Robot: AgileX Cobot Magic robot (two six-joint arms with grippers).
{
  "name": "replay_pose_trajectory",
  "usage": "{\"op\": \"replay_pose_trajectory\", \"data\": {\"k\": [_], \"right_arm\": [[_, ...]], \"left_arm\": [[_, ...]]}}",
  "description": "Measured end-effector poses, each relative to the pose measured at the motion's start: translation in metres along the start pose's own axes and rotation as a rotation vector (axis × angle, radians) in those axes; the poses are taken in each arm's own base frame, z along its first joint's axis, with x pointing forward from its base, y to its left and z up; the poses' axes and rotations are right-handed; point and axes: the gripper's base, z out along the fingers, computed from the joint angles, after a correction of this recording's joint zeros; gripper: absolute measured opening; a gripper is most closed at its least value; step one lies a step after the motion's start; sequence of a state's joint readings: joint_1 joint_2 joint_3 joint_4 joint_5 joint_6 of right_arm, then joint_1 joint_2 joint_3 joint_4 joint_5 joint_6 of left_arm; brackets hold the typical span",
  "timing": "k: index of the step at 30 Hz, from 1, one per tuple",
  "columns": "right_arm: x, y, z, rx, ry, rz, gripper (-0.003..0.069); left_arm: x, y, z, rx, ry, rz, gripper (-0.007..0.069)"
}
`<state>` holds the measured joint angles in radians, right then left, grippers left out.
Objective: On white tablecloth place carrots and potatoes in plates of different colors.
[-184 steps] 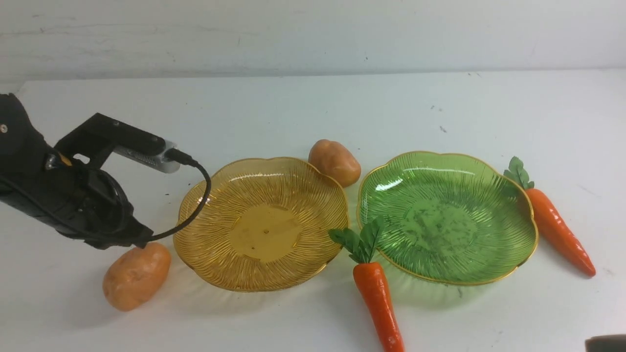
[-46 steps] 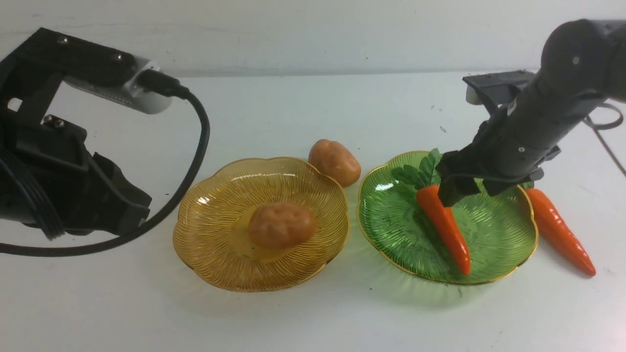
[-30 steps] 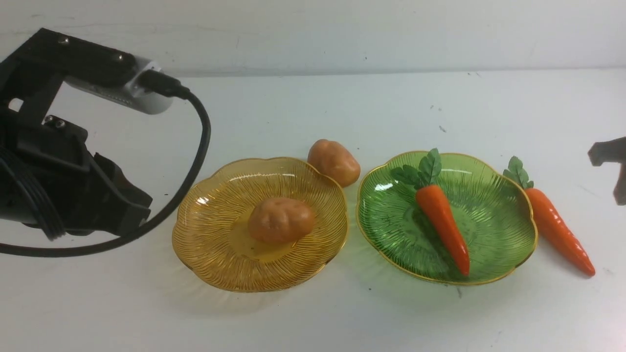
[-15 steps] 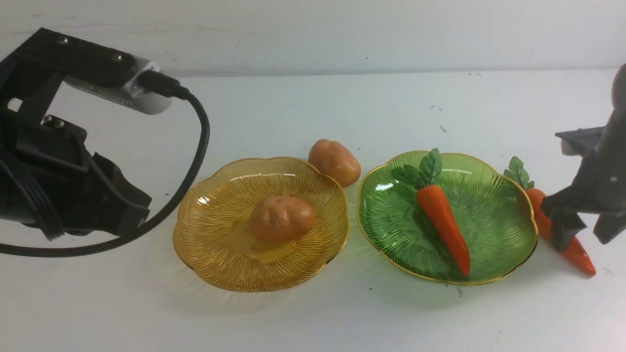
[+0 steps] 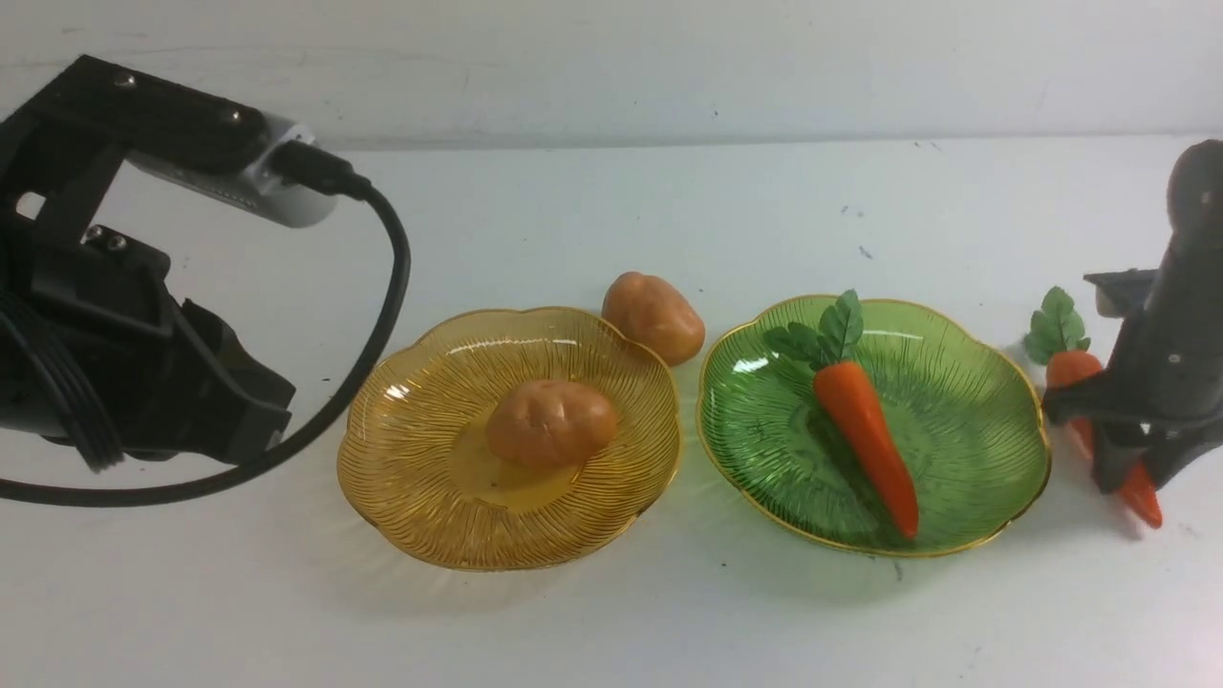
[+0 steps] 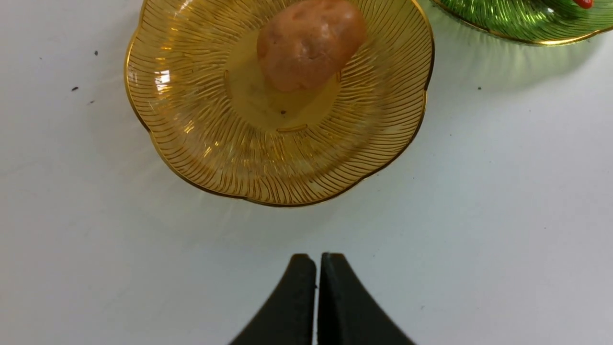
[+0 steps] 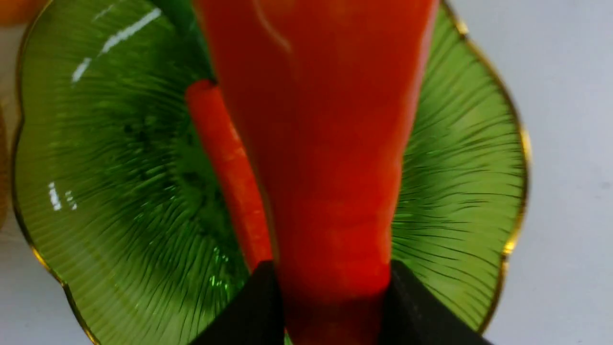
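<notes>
One carrot point(image 7: 325, 143), seemingly in right tool point(image 7: 334, 282).

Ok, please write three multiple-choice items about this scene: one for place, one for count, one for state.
1. The nearer potato lies:
A) under the amber plate
B) in that plate
C) off it

2. Carrots lying in the green plate:
A) one
B) two
C) none

3. The right gripper is:
A) wide open
B) shut, empty
C) closed on a carrot

Key:
1 B: it rests inside the rim.
2 A: a single carrot lies there.
3 C: the right wrist view shows it between the fingertips.
</notes>
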<state>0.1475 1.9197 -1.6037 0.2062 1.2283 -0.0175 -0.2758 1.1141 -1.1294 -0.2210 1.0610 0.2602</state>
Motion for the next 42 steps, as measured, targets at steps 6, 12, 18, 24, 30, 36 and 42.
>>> {"op": "replay_pose_trajectory", "data": {"k": [6, 12, 18, 24, 30, 36, 42], "right_arm": [[0.001, 0.007, 0.031, 0.076, 0.076, -0.026, 0.0243], [0.006, 0.001, 0.042, 0.115, 0.113, -0.017, 0.0351], [0.008, 0.000, 0.042, 0.127, 0.116, -0.012, 0.0475], [0.012, 0.010, 0.008, 0.063, 0.039, -0.003, 0.0524], [0.027, 0.023, -0.068, 0.021, -0.141, -0.082, 0.0494], [0.057, 0.029, -0.140, 0.043, -0.316, -0.129, 0.0449], [0.094, 0.030, -0.171, 0.042, -0.385, -0.154, 0.0424]], "left_arm": [[-0.001, 0.002, 0.007, 0.002, 0.022, -0.003, -0.0003], [-0.004, 0.004, 0.015, 0.004, 0.039, 0.001, -0.0003], [-0.009, 0.007, 0.027, 0.000, 0.040, 0.023, -0.0003], [-0.040, 0.014, 0.046, 0.011, 0.025, -0.022, -0.0003], [-0.106, 0.018, 0.071, 0.079, 0.050, 0.068, -0.0003], [-0.146, 0.016, 0.127, 0.144, 0.136, 0.133, -0.0003], [-0.173, -0.014, 0.196, 0.106, 0.176, -0.004, -0.0003]]}}
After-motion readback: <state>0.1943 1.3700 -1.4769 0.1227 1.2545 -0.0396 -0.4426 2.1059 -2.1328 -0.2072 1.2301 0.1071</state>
